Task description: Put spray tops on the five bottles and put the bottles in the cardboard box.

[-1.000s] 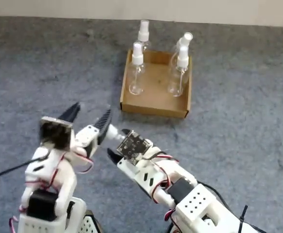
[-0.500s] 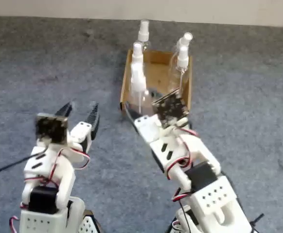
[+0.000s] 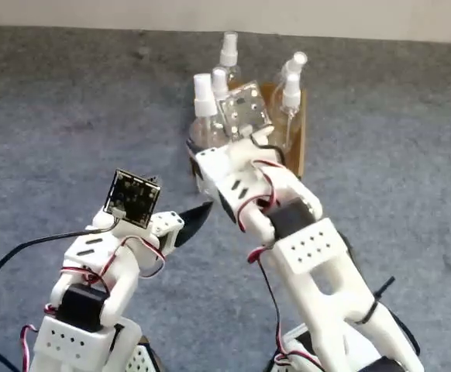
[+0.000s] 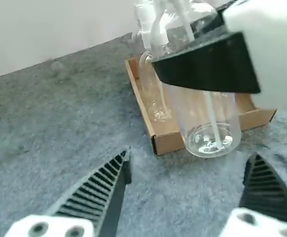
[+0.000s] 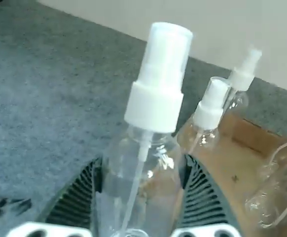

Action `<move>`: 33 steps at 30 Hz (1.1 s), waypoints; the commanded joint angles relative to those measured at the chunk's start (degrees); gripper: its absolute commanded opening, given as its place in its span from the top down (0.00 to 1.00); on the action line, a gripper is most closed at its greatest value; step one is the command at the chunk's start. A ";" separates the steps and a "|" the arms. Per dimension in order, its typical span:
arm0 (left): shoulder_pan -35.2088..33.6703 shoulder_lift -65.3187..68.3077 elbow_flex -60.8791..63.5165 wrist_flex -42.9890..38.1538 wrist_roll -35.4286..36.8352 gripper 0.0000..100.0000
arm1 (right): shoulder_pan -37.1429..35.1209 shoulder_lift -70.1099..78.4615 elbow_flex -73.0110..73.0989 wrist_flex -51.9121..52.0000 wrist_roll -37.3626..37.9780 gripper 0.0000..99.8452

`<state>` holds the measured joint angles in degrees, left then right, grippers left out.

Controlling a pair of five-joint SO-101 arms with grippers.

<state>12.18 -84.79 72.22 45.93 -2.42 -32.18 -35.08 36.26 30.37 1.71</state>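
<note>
The right gripper [image 5: 141,205] is clamped on a clear spray bottle [image 5: 143,173] and holds it upright with its white spray top [image 5: 158,94] fitted. The bottle is at the near left edge of the cardboard box [image 3: 299,146]; whether its base is over the box floor or just outside it cannot be told. Other capped bottles [image 3: 290,91] stand at the box's far side. The left gripper [image 4: 190,160] is spread wide and empty, well above the grey carpet [image 3: 70,116], near the box's front.
</note>
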 commanded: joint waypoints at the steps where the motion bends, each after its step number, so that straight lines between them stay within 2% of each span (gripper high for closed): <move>1: 0.57 -0.75 0.57 -3.25 -0.62 0.68 | -3.82 -0.31 -6.29 6.11 -0.62 1.00; 7: -1.10 -0.75 1.98 -5.45 -0.70 0.68 | -6.46 -0.31 -15.60 20.97 -0.62 1.00; 12: -2.77 -0.75 1.98 -6.33 -0.62 0.68 | -6.11 -0.31 -20.35 28.35 -0.53 1.00; 21: -2.86 -0.75 2.15 -6.59 -0.62 0.68 | -5.93 -4.35 -20.62 28.70 -0.44 1.00; 28: -2.95 -0.75 2.15 -6.59 -0.62 0.68 | 1.63 -7.60 -20.44 29.05 3.08 1.00; 33: -2.77 -1.01 2.33 -6.42 -0.70 0.68 | 2.68 -6.46 -20.44 26.33 4.31 1.00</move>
<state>10.15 -84.88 74.59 40.40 -2.77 -30.51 -40.35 19.12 58.95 4.97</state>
